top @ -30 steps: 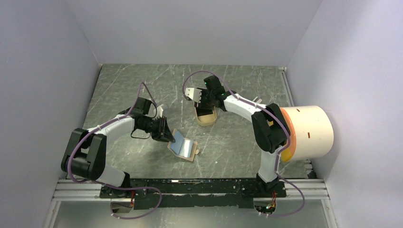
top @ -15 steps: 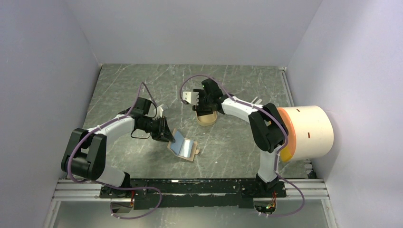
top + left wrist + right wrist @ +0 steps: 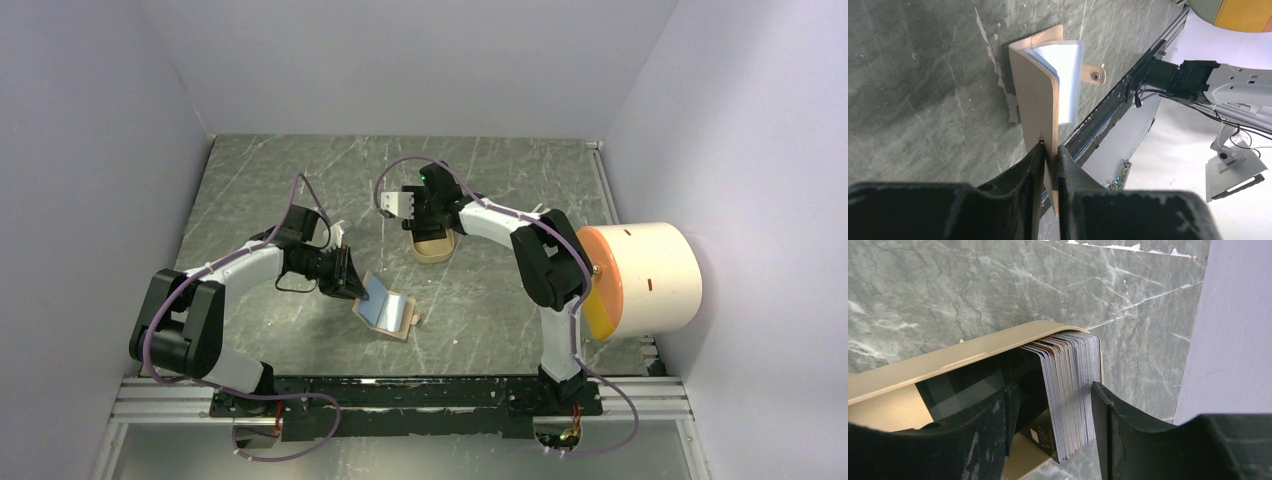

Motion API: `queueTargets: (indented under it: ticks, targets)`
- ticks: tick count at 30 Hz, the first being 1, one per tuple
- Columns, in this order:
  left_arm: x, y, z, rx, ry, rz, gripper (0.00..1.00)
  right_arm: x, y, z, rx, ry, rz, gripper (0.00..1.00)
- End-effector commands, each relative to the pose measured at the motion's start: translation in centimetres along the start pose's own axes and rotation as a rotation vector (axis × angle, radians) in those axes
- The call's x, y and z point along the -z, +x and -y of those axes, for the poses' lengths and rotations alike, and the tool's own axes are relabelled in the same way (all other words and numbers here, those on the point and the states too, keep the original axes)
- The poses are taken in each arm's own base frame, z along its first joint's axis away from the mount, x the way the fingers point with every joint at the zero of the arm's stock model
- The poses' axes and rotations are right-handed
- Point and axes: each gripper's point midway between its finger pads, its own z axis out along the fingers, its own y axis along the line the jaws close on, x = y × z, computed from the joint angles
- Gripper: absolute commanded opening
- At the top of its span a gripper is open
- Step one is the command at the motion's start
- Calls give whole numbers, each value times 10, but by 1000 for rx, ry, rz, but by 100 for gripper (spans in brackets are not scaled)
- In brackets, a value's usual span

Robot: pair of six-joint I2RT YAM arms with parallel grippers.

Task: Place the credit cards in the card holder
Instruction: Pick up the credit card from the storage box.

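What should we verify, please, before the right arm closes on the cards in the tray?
1. Holding the card holder open: ok; the left gripper is shut on one flap, silvery inside exposed.
2. Opening of the right gripper: ok; fingers apart at the tray.
3. The credit cards between the fingers: ok; the stack stands on edge at the tray's end.
4. Single card isolated: not ok; the fingers bracket the whole stack.
5. Fingers touching the cards: cannot tell.
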Motion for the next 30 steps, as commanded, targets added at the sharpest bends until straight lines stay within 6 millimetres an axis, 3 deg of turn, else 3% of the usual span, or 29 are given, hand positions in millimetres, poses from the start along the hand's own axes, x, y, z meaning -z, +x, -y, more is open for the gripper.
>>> queueTargets:
  ticks: [1, 15, 18, 30]
  targets:
    - [-2, 4, 2, 12, 10, -19, 20, -3, -5, 16, 25, 28, 21, 56]
    - [-1, 4, 3, 7, 13, -16, 20, 15, -18, 42, 33, 77, 30, 44]
    - [-1, 4, 3, 6, 14, -15, 20, 18, -6, 48, 15, 83, 14, 42]
    - [-1, 4, 3, 9, 16, -18, 20, 26, -6, 52, 7, 80, 10, 26]
